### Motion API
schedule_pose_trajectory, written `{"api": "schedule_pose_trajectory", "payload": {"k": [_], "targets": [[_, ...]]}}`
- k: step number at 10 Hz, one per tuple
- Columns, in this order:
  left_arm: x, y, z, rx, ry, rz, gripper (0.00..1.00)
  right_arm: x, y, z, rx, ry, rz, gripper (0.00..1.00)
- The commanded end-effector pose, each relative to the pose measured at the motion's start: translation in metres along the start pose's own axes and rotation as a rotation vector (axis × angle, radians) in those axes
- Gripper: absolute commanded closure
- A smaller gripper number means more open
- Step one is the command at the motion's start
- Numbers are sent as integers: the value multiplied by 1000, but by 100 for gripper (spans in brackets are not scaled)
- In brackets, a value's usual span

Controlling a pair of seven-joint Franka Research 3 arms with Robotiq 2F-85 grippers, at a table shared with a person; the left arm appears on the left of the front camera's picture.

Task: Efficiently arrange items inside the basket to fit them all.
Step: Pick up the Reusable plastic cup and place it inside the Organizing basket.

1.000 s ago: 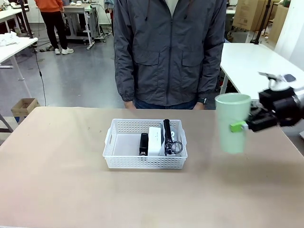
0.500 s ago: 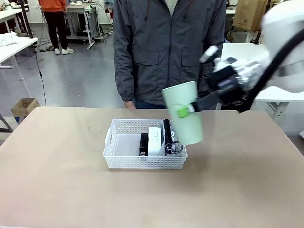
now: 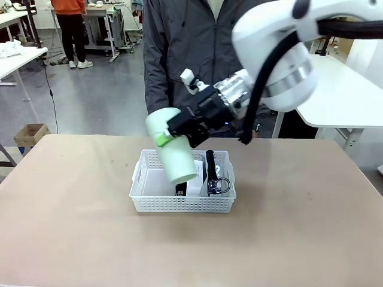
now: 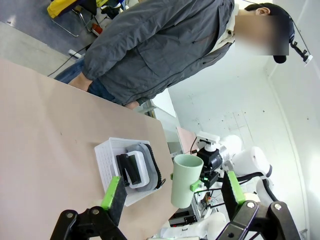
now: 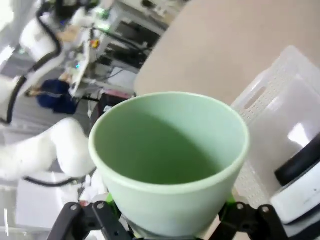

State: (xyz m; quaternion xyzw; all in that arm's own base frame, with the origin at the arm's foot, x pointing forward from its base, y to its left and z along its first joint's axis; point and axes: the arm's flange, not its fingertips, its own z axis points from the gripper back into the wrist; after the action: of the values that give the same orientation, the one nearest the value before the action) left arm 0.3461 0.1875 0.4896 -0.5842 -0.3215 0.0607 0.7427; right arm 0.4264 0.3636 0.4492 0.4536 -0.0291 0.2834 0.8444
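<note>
My right gripper [image 3: 164, 140] is shut on the tall pale-green cup [image 3: 172, 149], holding it tilted above the left half of the white basket [image 3: 149, 203]. From the right wrist, the cup's open mouth [image 5: 170, 150] faces the camera with the basket [image 5: 280, 95] beyond it. A small white box [image 3: 195, 174] stands in the basket's middle, with the black stapler [image 3: 181, 190] to its left, partly hidden by the cup. A black strap-like thing with a metal ring is at the right end. In the left wrist view, my left gripper [image 4: 172, 194] is open, far from the basket [image 4: 106, 162] and cup [image 4: 184, 180].
A person in a grey jacket [image 3: 209, 60] stands at the far edge of the table, arms hanging at the sides. The tan tabletop [image 3: 78, 227] spreads bare around the basket. My right arm [image 3: 281, 54] spans the space above the table's right half.
My right arm has swung the cup from the table's right side leftward to above the basket, tilting it. The things in the basket have not moved.
</note>
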Motion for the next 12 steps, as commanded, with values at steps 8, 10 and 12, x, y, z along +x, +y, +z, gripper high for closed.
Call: {"api": "schedule_pose_trajectory", "payload": {"k": [8, 10, 12], "targets": [[-2, -3, 1, 1, 2, -1, 0, 88, 25, -57, -547, 282, -412, 14], [-2, -3, 1, 1, 2, -1, 0, 59, 19, -45, -582, 193, -450, 14], [-2, -3, 1, 1, 2, -1, 0, 59, 19, -45, -582, 193, -450, 14]]}}
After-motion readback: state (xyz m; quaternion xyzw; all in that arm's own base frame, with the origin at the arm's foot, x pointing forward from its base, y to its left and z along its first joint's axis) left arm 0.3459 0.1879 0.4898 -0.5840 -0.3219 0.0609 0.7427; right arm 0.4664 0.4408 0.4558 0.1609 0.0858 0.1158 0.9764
